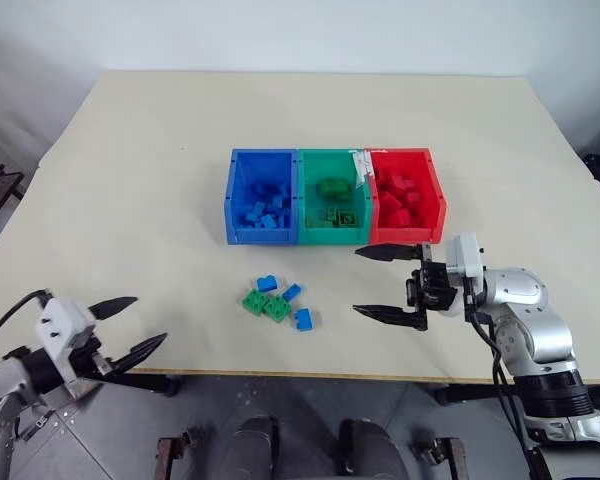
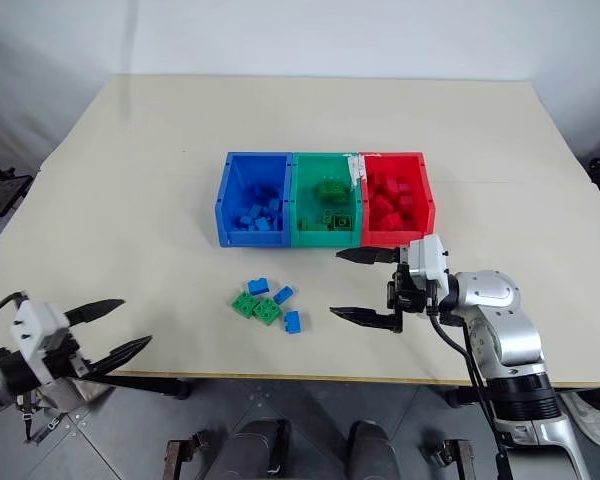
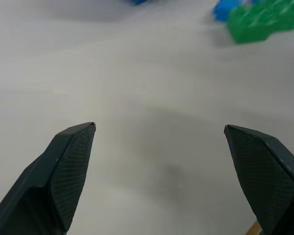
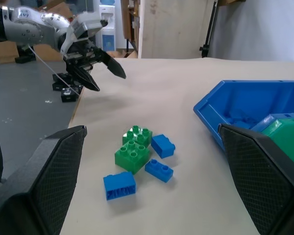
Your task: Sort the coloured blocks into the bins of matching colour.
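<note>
My arms are silver-grey metal with black joints and black cables; white blocks sit behind each wrist. Left gripper [image 1: 130,326] and right gripper [image 1: 378,283] have tapered black textured fingers [image 3: 71,169].

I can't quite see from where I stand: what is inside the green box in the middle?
The green bin holds a few green blocks, one at the back and some near the front wall. Their number is unclear, since the front wall covers part of the floor.
</note>
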Tool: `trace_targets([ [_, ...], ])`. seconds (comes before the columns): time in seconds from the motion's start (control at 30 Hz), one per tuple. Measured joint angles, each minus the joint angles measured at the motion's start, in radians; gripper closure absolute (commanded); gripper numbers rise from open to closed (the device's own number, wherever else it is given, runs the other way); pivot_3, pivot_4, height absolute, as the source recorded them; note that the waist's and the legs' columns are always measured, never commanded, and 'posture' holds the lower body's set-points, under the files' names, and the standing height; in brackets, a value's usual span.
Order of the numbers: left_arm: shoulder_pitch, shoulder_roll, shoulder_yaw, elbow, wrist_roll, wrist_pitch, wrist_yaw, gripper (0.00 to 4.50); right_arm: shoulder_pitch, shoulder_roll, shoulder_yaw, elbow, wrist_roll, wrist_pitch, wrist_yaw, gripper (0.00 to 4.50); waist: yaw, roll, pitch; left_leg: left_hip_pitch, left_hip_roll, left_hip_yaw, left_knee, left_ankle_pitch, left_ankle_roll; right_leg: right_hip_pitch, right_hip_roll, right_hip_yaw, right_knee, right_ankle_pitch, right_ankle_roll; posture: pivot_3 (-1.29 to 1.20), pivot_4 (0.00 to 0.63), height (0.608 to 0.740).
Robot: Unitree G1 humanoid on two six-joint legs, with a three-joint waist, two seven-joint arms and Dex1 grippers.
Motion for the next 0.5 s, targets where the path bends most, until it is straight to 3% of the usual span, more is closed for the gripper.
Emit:
trace_targets([
  [0.1,-0.092,0.022,-0.092,-0.132,-0.032,0.123,0.029,0.03,0.035,-0.046,-0.044,0.028,-0.01,-0.017,0.0,0.0,-0.003,0.0,0.0,0.0,0.0,0.0,0.0,0.0,0.0,0.0,0.0,0.0,0.001,0.0,0.0,0.0,0.15,0.74],
  [0.3,-0.364,0.081,-0.409,-0.32,0.014,0.441,0.128,0.03,0.152,-0.145,-0.159,0.092,-0.04,-0.067,0.0,0.0,-0.004,0.0,0.0,0.0,0.0,0.002,0.0,0.0,0.0,0.0,0.003,0.0,0.004,0.0,0.0,0.0,0.15,0.74],
  [0.5,-0.716,0.039,-0.672,-0.361,0.035,0.807,0.203,0.03,0.283,-0.18,-0.253,0.075,-0.043,-0.087,-0.017,0.0,-0.002,0.0,0.0,0.0,0.0,0.003,0.001,0.001,0.0,0.0,0.005,0.001,0.004,0.0,0.0,0.0,0.15,0.74],
])
